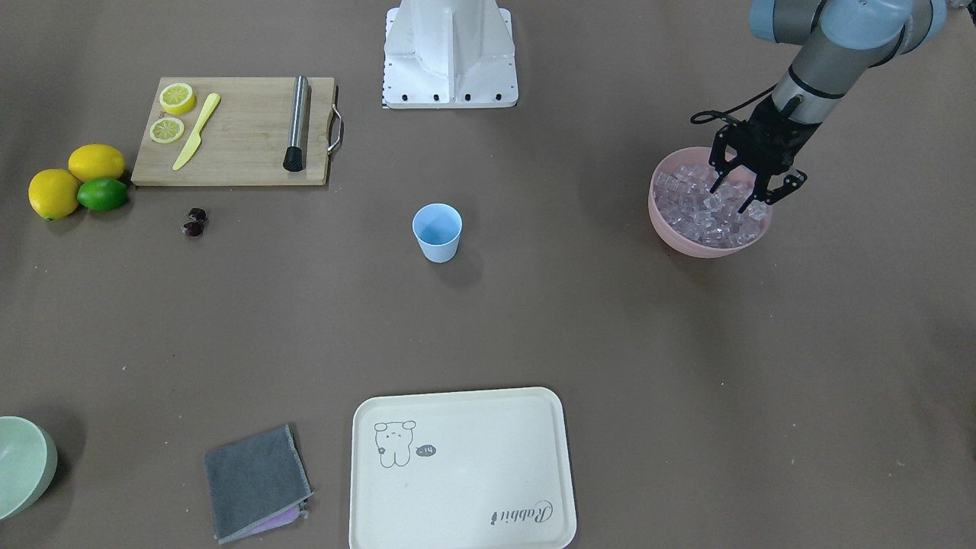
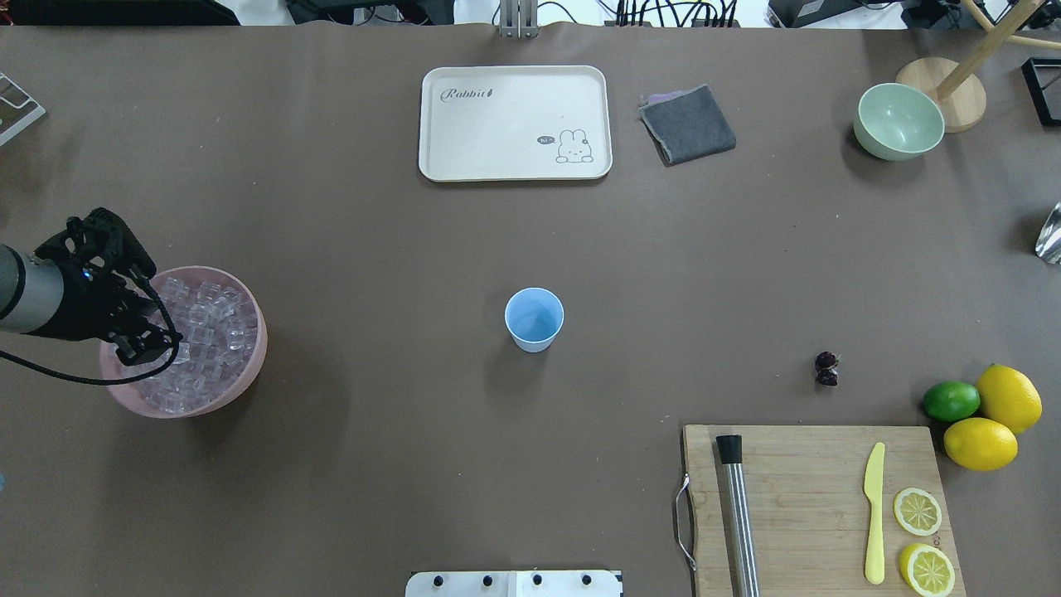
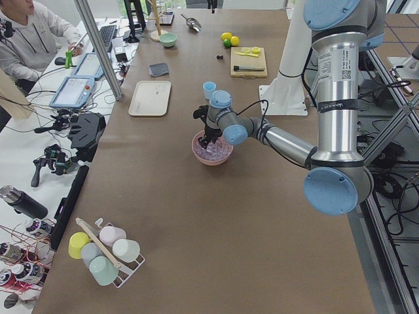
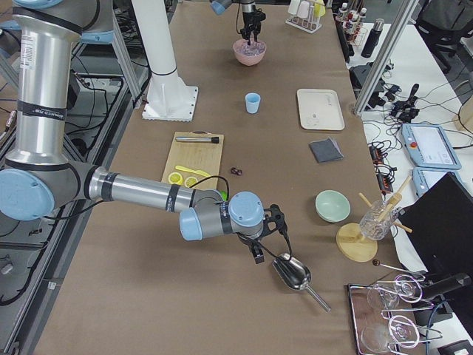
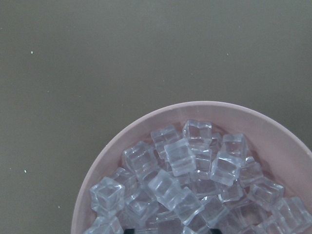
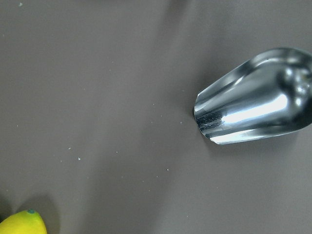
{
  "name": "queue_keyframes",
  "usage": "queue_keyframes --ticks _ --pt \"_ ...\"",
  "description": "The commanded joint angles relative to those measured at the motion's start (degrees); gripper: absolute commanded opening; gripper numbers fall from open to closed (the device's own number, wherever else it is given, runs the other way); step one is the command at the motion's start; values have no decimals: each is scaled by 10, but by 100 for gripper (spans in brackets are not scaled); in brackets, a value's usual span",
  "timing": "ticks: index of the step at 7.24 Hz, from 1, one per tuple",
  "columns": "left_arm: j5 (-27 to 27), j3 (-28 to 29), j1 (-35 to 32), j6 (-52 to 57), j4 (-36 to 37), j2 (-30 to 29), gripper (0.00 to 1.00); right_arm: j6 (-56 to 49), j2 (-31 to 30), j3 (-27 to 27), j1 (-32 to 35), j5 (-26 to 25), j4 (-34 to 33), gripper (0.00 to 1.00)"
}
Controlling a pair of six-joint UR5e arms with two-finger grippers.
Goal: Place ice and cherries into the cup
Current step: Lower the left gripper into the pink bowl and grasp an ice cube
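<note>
The light blue cup (image 1: 438, 231) stands upright in the middle of the table, also in the overhead view (image 2: 534, 318). Two dark cherries (image 1: 194, 221) lie together near the cutting board (image 1: 236, 130). Clear ice cubes (image 1: 698, 217) fill the pink bowl (image 1: 690, 245) and show close up in the left wrist view (image 5: 190, 165). My left gripper (image 1: 733, 194) is open, its fingertips just above the cubes. My right gripper (image 4: 259, 255) shows only in the exterior right view, beside a metal scoop (image 6: 253, 114); it is open.
The cutting board carries lemon slices, a yellow knife and a metal muddler. Two lemons and a lime (image 1: 102, 194) lie beside it. A cream tray (image 1: 457, 473), a grey cloth (image 1: 255, 480) and a pale green bowl (image 1: 23, 465) sit on the far side.
</note>
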Motion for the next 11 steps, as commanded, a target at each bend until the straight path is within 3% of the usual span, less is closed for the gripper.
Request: queue_keyframes --ticks 1,5,7,11 --pt "24 14 21 1 -1 -3 54 0 1 -3 0 -1 0 100" --pt "15 14 25 -6 -2 1 54 0 1 -4 0 -1 -1 100" --pt "-18 16 26 -9 -2 1 54 1 0 -4 1 -1 0 100" --pt "-13 31 31 -6 -2 -4 52 0 -5 -2 1 -1 0 100"
